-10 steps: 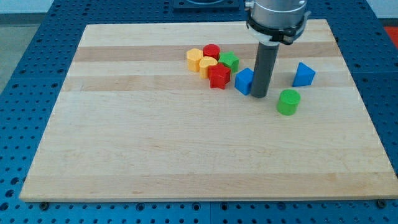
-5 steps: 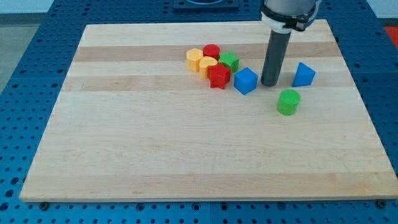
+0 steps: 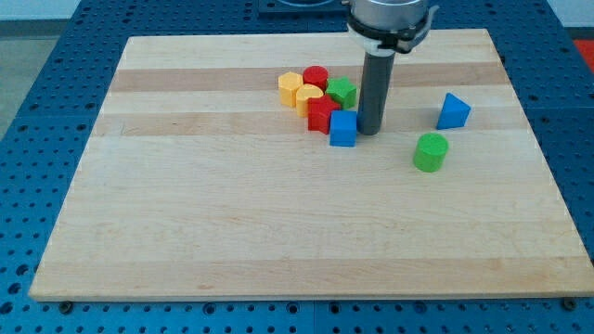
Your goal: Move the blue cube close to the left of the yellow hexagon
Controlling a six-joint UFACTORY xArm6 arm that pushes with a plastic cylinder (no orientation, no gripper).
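The blue cube (image 3: 342,130) sits near the board's middle top, touching the red star (image 3: 322,115) on its left. My tip (image 3: 368,130) stands right against the cube's right side. The yellow hexagon (image 3: 290,87) lies at the left end of the block cluster, up and left of the cube, with a yellow heart-like block (image 3: 309,96) beside it.
A red cylinder (image 3: 316,77) and a green star (image 3: 343,91) sit in the same cluster. A blue triangular block (image 3: 452,110) and a green cylinder (image 3: 431,151) lie to the right. The wooden board (image 3: 232,223) rests on a blue perforated table.
My tip swung right and up away from the cube, then came back left and pushed the blue cube left and slightly down, against the red star.
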